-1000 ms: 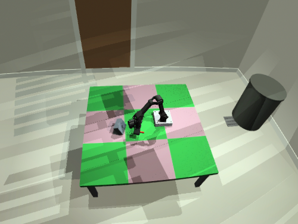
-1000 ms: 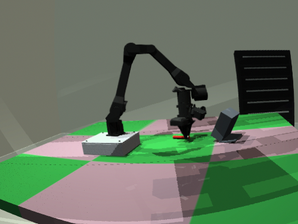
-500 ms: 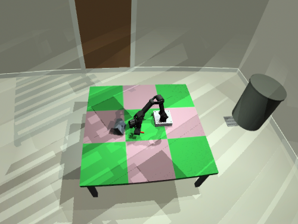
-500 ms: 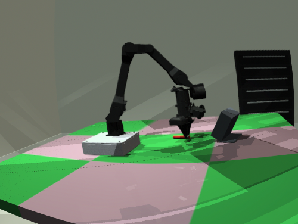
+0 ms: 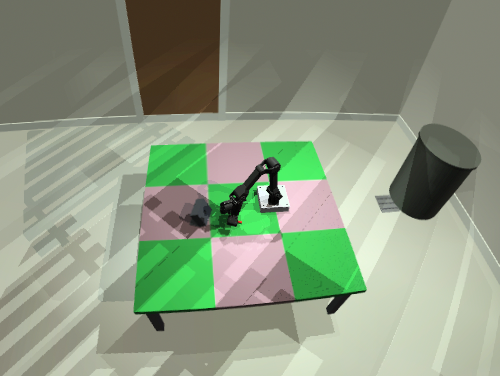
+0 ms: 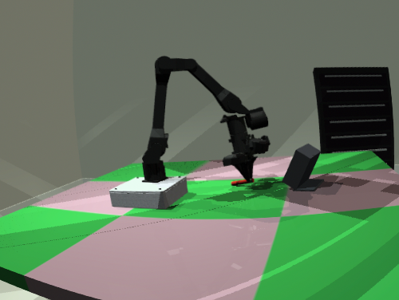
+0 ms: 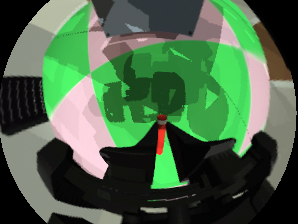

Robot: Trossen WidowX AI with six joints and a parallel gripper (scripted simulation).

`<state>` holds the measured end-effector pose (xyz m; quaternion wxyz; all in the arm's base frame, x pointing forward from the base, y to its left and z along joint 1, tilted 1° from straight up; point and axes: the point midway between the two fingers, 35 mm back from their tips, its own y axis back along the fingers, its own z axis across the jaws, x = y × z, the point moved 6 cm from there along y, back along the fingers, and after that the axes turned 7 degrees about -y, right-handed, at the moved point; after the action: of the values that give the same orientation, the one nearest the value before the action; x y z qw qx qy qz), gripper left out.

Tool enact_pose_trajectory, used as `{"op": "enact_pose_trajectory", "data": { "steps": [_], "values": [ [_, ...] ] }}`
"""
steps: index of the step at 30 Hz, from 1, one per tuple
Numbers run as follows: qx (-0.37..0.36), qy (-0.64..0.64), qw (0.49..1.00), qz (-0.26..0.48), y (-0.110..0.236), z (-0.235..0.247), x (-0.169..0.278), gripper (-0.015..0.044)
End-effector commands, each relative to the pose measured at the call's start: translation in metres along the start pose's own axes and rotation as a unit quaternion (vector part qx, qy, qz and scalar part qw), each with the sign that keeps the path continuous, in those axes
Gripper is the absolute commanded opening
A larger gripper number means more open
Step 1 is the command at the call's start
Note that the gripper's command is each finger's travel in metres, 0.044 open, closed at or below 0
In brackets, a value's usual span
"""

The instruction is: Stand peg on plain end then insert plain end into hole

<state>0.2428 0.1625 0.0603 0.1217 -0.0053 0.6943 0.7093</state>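
The gripper (image 6: 248, 175), mid-frame in the exterior view, is clamped on the peg (image 6: 239, 182). The peg is a thin red rod lying low over the checkered table (image 6: 159, 247). Its white band can be made out in the wrist view.
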Motion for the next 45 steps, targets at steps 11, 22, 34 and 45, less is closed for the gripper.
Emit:
{"op": "enact_pose_trajectory", "data": {
  "steps": [11,22,34,45],
  "values": [
    [-0.006,-0.002,0.998,-0.059,0.007,-0.002,0.012,0.0049],
    [-0.012,-0.002,0.994,-0.106,0.011,-0.003,0.022,0.0049],
    [-0.019,-0.001,0.988,-0.156,0.015,-0.004,0.033,0.0049],
    [-0.025,-0.001,0.979,-0.203,0.018,-0.005,0.044,0.0049]
  ]
}}
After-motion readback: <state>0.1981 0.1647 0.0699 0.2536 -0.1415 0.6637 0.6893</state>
